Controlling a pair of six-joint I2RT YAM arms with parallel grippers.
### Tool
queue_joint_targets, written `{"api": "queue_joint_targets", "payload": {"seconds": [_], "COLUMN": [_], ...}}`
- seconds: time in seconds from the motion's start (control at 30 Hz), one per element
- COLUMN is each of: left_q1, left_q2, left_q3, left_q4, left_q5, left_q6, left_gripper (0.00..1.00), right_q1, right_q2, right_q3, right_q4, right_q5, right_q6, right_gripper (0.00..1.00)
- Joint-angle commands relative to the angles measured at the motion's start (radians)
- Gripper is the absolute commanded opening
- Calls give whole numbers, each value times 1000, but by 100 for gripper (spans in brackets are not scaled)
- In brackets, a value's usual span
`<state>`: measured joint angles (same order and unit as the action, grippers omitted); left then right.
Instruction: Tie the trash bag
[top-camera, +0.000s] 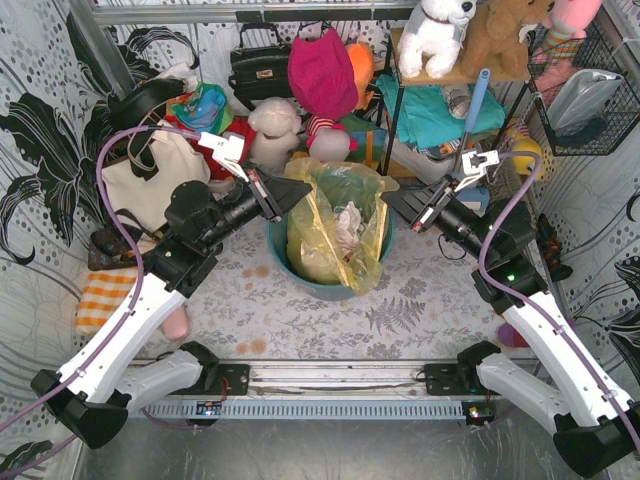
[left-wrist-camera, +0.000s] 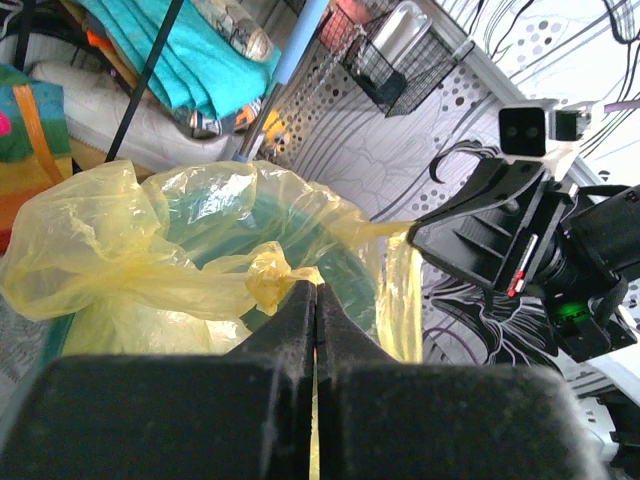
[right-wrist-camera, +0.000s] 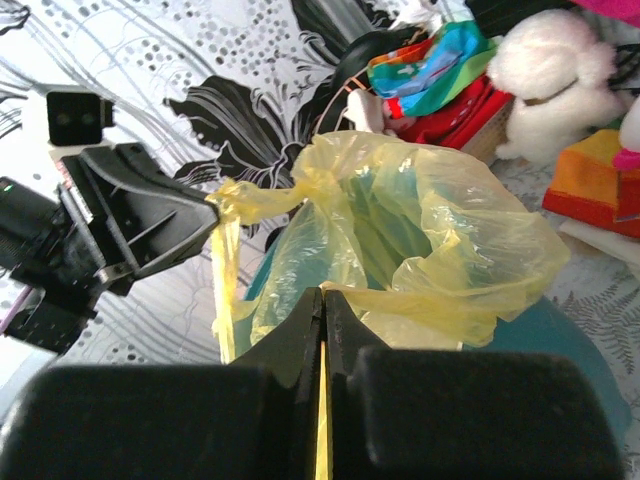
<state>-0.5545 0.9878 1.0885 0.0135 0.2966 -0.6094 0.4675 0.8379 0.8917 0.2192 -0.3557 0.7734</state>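
The yellow-green trash bag (top-camera: 335, 225) stands in the round teal bin (top-camera: 325, 288) at the table's middle, with crumpled white paper showing through. My left gripper (top-camera: 298, 190) is shut on a twisted strip of the bag's rim on its left side; the left wrist view shows the plastic pinched at its tips (left-wrist-camera: 315, 290). My right gripper (top-camera: 390, 200) is shut on the rim on the right side, with plastic between its tips (right-wrist-camera: 322, 295). Each strip is pulled out sideways from the bag (left-wrist-camera: 150, 240) (right-wrist-camera: 430, 220). The bag's mouth is open between them.
A cream canvas tote (top-camera: 150, 180) stands at the back left by an orange checked cloth (top-camera: 105, 295). Plush toys (top-camera: 275, 130) and a black handbag (top-camera: 260, 65) crowd behind the bin. A shelf rack (top-camera: 440, 110) and a wire basket (top-camera: 585, 95) stand at the back right.
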Motion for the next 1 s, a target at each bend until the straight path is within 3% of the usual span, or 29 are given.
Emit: {"api": "queue_joint_targets", "payload": {"seconds": [0.0,0.33,0.8,0.97], "left_q1": [1,2,3,2], "left_q2": [-18,55,29,3], "left_q3": [57,-52,-130,-114], "left_q4": [32,37,-68,-104], "left_q5": [28,45,178,189], "left_q6": [-11,-43,25,51], "left_gripper": [0,0,0,0], "right_q1": [5,6,5,6], "right_q2": [-26,-1,-144,-171], "right_q3": [-14,-120,-99,-74], "right_q4": [28,45,-324,-266], "right_q5": [-90,-79,-5,-39], "right_q6": [17,12,-183,-174], "right_gripper": [0,0,0,0]}}
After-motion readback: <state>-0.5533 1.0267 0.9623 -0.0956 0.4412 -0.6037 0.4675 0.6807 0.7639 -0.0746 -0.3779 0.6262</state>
